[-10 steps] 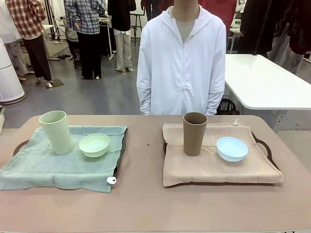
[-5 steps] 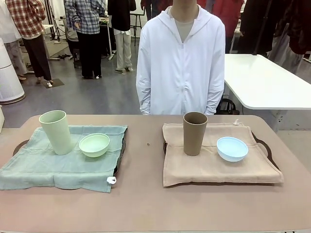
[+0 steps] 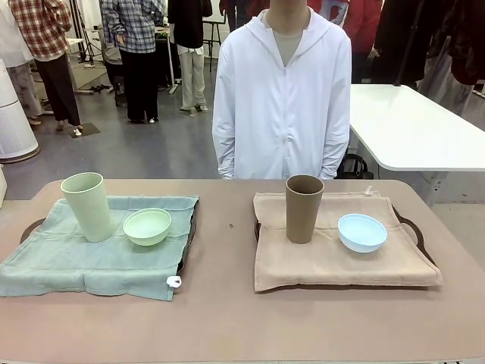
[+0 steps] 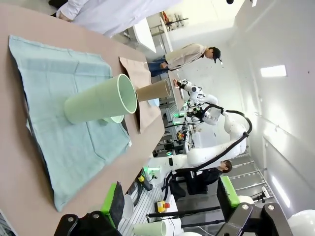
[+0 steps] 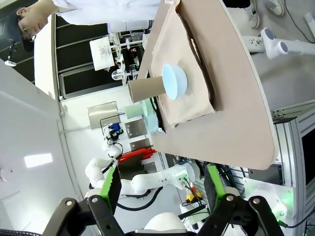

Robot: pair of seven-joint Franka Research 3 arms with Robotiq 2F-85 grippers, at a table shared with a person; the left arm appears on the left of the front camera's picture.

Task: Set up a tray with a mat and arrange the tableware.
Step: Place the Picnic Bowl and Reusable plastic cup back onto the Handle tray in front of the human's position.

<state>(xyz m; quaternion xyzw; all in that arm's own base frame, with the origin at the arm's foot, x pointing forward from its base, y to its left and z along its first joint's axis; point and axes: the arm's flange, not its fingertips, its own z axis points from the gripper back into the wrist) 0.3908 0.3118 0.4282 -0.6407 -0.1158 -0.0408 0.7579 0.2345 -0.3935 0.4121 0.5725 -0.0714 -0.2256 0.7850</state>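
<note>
Nearest to me, low in the picture, is the bare front of the counter (image 3: 227,326). Both arms are pulled back off it. The left gripper (image 4: 170,206) has its jaws spread wide with nothing in them. The right gripper (image 5: 160,194) also has its jaws apart and holds nothing.

A bit farther in, on the left of the picture, the green mat (image 3: 91,250) lies over a dark tray (image 3: 189,235). On it stand the pale green cup (image 3: 89,206) and, just beside it, the pale green bowl (image 3: 147,226). On the right, the tan mat (image 3: 333,262) covers another tray (image 3: 413,227), with the brown cup (image 3: 304,208) and the light blue bowl (image 3: 362,232) near each other.

Both cups stand straight up, tall way pointing up, open end on top. The bowls sit open side up.

I think a tall cup could tip if an arm bumps it or tugs a mat. The green mat hangs past its tray, so it could catch.

At the far side a person (image 3: 282,98) stands.
</note>
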